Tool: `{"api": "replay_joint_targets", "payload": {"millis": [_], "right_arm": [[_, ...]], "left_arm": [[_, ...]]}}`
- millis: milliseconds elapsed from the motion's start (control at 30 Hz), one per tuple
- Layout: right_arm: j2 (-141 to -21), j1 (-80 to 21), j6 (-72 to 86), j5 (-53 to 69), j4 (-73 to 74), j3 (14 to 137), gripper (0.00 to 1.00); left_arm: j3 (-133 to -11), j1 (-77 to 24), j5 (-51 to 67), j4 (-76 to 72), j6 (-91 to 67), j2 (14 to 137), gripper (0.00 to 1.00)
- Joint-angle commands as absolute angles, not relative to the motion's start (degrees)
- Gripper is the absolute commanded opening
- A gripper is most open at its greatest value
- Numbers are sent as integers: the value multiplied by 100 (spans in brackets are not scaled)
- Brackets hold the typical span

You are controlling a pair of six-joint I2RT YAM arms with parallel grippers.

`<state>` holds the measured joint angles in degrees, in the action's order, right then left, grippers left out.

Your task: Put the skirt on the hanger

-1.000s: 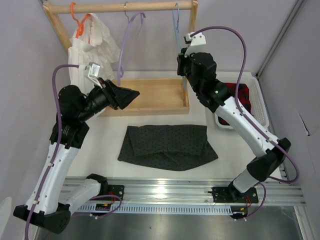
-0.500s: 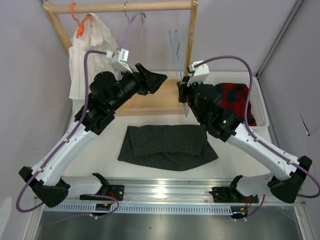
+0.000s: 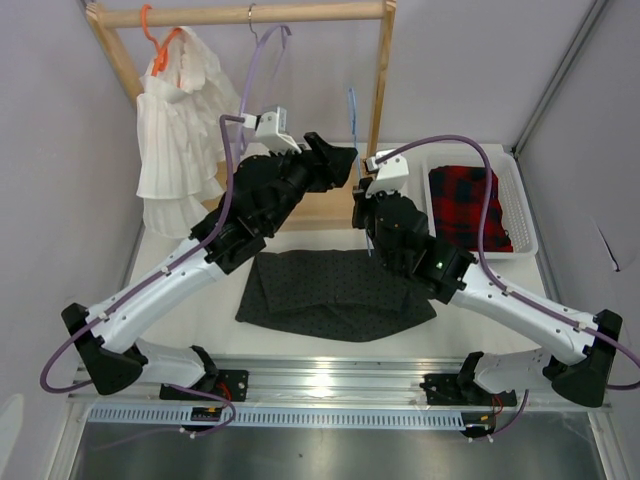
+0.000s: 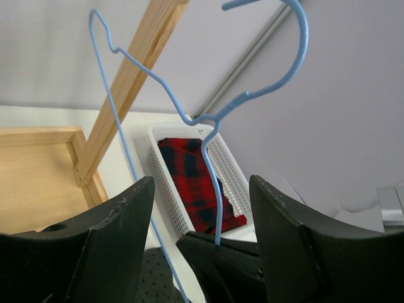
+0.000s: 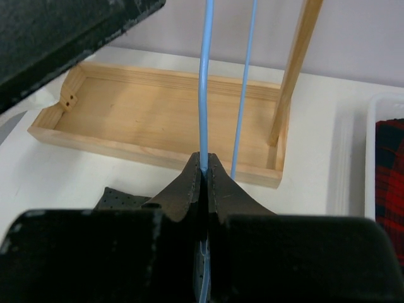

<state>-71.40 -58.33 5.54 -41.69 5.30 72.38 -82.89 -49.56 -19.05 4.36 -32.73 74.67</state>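
Observation:
The dark dotted skirt (image 3: 335, 295) lies flat on the table in front of both arm bases; a corner of the skirt (image 5: 120, 197) shows below my right fingers. The light-blue wire hanger (image 3: 352, 108) stands upright off the rod, and my right gripper (image 3: 361, 192) is shut on its lower wire (image 5: 205, 82). My left gripper (image 3: 345, 165) is open. Its fingers (image 4: 120, 240) straddle the hanger's shoulder just above the right gripper, without touching the wire. The hook (image 4: 298, 44) curves above them.
The wooden rack (image 3: 250, 14) holds a purple hanger (image 3: 258, 70) and an orange hanger (image 3: 150, 25) carrying a white pleated garment (image 3: 180, 140). Its wooden base tray (image 5: 158, 107) lies behind the skirt. At the right, a white basket (image 3: 517, 200) contains a red plaid cloth (image 3: 470, 205).
The right arm has brought the blue hanger down off the rod toward the table's middle. The left arm has swung right from beside the white garment to the hanger, its fingers now straddling it.

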Motion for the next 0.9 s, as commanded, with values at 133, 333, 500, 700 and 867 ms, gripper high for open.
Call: {"api": "replay_joint_targets", "payload": {"millis": [133, 333, 500, 700, 867], "right_arm": [[-7163, -6152, 449, -4877, 88, 7295, 0], [-7303, -6319, 343, -5053, 70, 7339, 0], [-7374, -6416, 343, -5177, 70, 7339, 0], [-7427, -6460, 395, -5282, 88, 7348, 0], [-7427, -6521, 404, -5291, 114, 7365, 0]], "left_arm": [[-8499, -5106, -2514, 79, -2909, 7760, 65], [-8499, -5177, -2645, -333, -2672, 7884, 63], [-8709, -5229, -2786, -352, -2444, 8077, 61], [-8877, -5309, -3146, -290, -2215, 8200, 55], [-8842, -5309, -3269, -255, -2127, 8227, 36]]}}
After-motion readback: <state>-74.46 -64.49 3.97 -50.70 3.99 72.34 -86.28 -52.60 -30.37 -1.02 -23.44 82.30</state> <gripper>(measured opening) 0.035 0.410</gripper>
